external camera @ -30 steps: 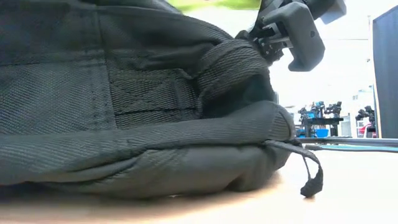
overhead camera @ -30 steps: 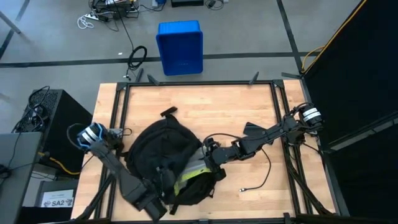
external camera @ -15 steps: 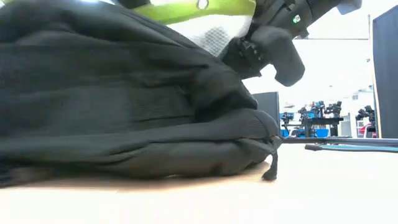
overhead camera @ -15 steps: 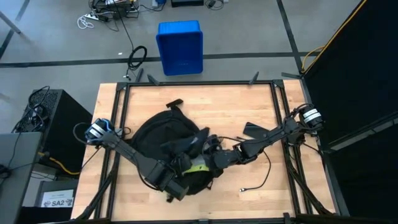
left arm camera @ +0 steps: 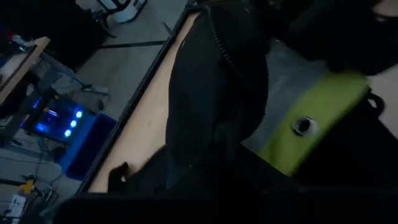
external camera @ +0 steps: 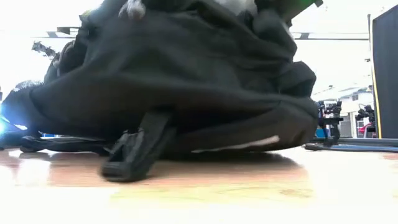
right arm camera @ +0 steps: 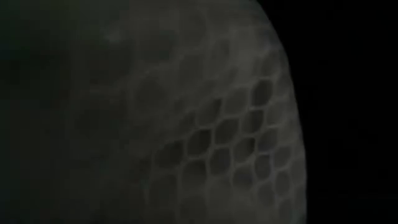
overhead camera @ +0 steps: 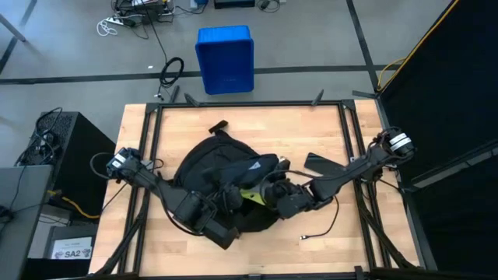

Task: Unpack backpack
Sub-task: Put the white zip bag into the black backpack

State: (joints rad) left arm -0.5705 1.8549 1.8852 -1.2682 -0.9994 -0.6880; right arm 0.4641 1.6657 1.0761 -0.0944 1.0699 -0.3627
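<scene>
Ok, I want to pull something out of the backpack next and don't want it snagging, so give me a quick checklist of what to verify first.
1. Backpack resting on the table, well in from its edges: ok.
2. Left hand shut at the backpack's near side: ok, but what it grips: cannot tell.
3. Right hand shut at the opening, by the lime-green lining: ok; whether it holds fabric: cannot tell.
4. Opening wide enough to lift contents: cannot tell, both arms cover it.
5. Loose strap trailing on the table: not ok, could catch.
6. Black cable lying beside the right arm: not ok, close to the working area.
</scene>
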